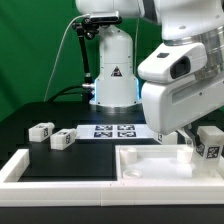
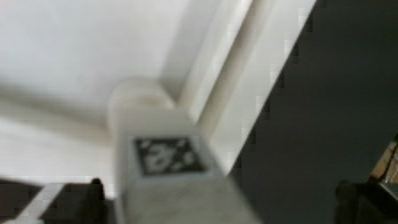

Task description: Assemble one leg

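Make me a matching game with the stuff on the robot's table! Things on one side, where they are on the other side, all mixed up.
Things:
1. marker board
2. white panel
3. pair of legs
4. gripper

Places:
A. on the table, at the exterior view's left
B. over the panel's corner, with a leg between its fingers
C. in the middle, in front of the robot base
D. at the front, toward the exterior view's right

Pairs: 1-C, 2-D, 3-A, 4-B.
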`<state>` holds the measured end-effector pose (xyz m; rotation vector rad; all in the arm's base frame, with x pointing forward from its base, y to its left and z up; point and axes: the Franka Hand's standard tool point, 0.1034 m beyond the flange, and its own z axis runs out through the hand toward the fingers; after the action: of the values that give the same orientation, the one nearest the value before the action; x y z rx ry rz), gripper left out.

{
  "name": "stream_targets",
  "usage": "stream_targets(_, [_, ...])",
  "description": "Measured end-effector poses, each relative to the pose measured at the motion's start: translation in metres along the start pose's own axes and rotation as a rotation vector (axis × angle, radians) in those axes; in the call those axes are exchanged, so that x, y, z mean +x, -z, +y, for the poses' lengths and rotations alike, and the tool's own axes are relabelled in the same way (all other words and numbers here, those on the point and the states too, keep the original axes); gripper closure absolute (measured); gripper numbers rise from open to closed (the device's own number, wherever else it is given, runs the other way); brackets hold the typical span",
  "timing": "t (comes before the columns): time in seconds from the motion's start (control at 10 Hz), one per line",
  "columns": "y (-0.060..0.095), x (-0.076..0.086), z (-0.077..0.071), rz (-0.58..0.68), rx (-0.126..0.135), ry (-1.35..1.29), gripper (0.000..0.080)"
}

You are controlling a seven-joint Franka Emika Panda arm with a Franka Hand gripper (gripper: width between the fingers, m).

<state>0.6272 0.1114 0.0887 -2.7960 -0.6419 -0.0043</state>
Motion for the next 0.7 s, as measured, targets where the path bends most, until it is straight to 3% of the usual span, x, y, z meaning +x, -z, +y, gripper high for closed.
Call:
stream_targets(0.5, [-0.0005, 0.0003, -0.0010, 0.000, 0.000, 0.001, 0.0151])
stream_targets(0.7, [-0.0002, 0.0055, 0.0049, 0.118, -0.067, -0.057, 0.0151])
